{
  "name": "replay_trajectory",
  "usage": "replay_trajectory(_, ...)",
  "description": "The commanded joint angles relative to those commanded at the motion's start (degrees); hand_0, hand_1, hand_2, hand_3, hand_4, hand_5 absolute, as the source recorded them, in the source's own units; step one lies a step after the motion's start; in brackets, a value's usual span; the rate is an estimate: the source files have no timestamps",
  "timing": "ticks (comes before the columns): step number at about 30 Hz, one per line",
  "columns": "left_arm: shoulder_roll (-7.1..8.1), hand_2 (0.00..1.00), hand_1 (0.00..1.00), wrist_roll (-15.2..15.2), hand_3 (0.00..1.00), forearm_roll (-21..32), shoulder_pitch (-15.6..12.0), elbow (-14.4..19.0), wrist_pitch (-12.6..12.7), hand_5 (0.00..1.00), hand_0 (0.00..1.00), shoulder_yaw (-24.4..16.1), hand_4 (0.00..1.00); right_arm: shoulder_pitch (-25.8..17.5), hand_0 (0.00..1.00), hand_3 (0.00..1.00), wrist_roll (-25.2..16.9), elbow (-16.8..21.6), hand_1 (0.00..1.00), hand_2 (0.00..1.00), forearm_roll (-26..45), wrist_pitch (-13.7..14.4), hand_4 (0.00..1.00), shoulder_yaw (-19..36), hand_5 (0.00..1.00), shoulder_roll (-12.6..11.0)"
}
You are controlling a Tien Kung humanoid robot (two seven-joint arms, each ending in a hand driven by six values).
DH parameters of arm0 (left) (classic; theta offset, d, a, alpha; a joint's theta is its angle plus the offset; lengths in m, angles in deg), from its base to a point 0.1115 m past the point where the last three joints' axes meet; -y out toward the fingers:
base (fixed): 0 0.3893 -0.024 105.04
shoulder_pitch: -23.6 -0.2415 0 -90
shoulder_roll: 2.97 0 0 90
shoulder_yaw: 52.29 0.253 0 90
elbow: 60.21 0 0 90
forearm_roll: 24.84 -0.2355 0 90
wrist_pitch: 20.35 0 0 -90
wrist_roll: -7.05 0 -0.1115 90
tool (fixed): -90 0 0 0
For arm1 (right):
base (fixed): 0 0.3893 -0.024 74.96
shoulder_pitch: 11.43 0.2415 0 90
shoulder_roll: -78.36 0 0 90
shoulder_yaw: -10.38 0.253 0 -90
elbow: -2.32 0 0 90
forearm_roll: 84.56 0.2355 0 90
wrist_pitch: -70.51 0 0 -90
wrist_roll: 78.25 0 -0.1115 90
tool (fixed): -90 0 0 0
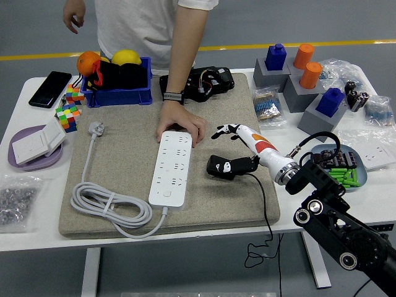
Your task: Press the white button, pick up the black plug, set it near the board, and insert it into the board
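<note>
Robot right hand (238, 158) is open by the black plug (220, 166), fingers spread, on the mat (124, 154) just right of the white board (170, 167). The plug's cord (267, 213) trails off the table's near edge. A person's hand (179, 128) presses on the board's far end, steadying it. The left arm is out of view. To insert well, the hand should line the plug up over a socket and push straight down, cord slack.
</note>
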Motion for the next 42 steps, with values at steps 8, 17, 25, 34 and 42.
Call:
replay_trajectory(8, 0.0, 0.651, 0.655, -0.19, 0.652, -0.44, -0.29, 0.0, -0.01, 0.01, 0.655, -0.37, 0.624, 0.77, 0.766, 0.447, -0.91, -3.87, 0.772, 0.779, 1.53, 0.28, 0.978, -2.16, 0.211, 0.53)
replay_trajectory(17, -0.24, 0.652, 0.655, -0.03, 0.651, -0.22, -0.2, 0.0, -0.02, 0.01, 0.655, -0.29, 0.624, 2.62, 0.758, 0.445, -1.34, -8.76, 0.766, 0.76, 2.18, 0.47, 0.959, -3.45, 0.192, 1.29)
replay_trajectory(25, -0.37, 0.651, 0.656, -0.13, 0.652, -0.59, -0.28, 0.0, -0.03, 0.01, 0.655, -0.79, 0.624, 3.13, 0.746, 0.452, -1.77, -10.63, 0.758, 0.752, 2.06, 0.65, 0.94, -3.25, 0.172, 1.37)
replay_trajectory(34, -0.44, 0.652, 0.656, -0.03, 0.651, -0.53, -0.26, 0.0, -0.03, 0.01, 0.654, -0.75, 0.623, 2.97, 0.715, 0.47, -1.29, -11.61, 0.734, 0.738, 2.12, 0.05, 0.925, -3.19, 0.148, 1.1)
replay_trajectory(42, -0.4, 0.652, 0.655, -0.06, 0.651, -0.71, -0.13, 0.0, -0.02, 0.009, 0.654, -0.89, 0.623, 2.81, 0.6, 0.463, -1.79, -11.73, 0.655, 0.669, 2.61, -0.17, 0.913, -3.33, 0.135, 1.12)
